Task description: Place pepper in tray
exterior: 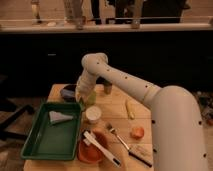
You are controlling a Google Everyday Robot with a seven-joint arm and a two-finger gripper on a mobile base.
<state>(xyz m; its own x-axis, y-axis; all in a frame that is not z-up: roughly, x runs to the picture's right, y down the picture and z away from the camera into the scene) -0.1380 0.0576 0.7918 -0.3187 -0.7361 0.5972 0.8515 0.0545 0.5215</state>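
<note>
Wooden surface [142,102] below — my claw [81,98], jaws shut, hangs just beside the tray's [31,142] far right corner; pepper unseen.

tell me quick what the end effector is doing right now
End effector: closed, hanging low over the back right corner of the large bright-green plastic tray, beside the light-green cup; whether it holds the small dark-green pepper cannot be told.

Dim room, wooden table [142,107], dark counter [150,50]
</note>
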